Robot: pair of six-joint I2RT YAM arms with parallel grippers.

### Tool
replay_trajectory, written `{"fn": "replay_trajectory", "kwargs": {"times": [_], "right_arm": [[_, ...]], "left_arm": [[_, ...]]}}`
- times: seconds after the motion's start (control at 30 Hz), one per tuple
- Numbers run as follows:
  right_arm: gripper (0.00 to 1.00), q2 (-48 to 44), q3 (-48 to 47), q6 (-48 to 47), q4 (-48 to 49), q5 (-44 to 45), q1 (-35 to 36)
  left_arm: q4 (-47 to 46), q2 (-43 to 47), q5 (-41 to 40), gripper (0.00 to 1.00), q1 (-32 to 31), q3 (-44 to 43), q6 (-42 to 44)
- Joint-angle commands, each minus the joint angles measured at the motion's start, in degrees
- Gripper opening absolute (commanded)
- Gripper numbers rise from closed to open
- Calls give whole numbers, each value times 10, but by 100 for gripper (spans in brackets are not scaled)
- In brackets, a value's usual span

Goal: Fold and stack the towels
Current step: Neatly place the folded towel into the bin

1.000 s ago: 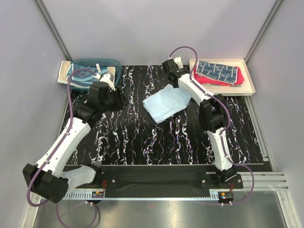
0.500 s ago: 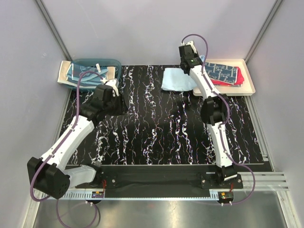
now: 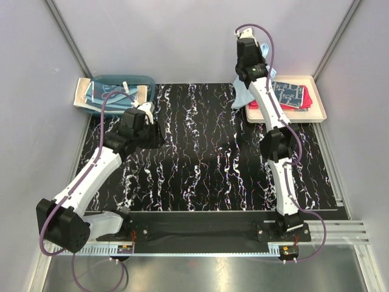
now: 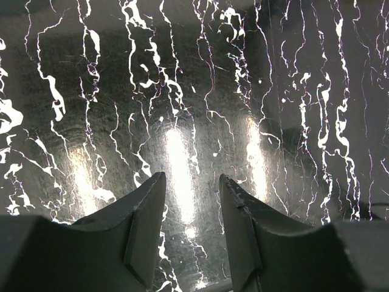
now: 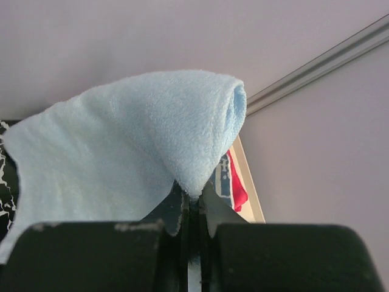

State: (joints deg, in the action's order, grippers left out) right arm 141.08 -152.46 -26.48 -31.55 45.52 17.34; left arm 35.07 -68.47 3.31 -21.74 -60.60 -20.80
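**While the light blue towel hangs from the right gripper, aim it squarely at the stack**

Because the right gripper's fingers are pressed together on a bunched corner of the light blue towel, the cloth drapes loose below the pinch; in the overhead view it hangs in the air beside the raised arm, just off the left rim of the cream tray. On that tray a patterned blue towel lies on top of a red-pink towel; the step in hand looks like adding the blue one to this stack.

To do it well, carry the towel over the middle of the patterned one before coming down; lower so that the free edge touches first, then draw the pinch across so the cloth lays out flat and does not heap; line its edges with the towel beneath; part the fingers only once the cloth rests on the stack. The likely faults are the hanging edge catching the tray rim, the fold falling open as it descends, or the drag nudging the two towels below; whether the fold is tidy cannot be told while it dangles.

The left gripper has its fingers spread with nothing between them; it hovers low over the black marbled mat, near the teal basket, where another patterned cloth lies.
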Motion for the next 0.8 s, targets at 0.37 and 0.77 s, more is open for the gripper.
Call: {"fn": "replay_trajectory", "kwargs": {"times": [0.37,0.77], "right_arm": [[0,-87,-34,2,30,-45,-32],[0,-125,6,48,16,-102,-82]], "left_arm": [[-11,-11,26,45,1,0,13],[-10,-20,33,45,1,1,13]]}}
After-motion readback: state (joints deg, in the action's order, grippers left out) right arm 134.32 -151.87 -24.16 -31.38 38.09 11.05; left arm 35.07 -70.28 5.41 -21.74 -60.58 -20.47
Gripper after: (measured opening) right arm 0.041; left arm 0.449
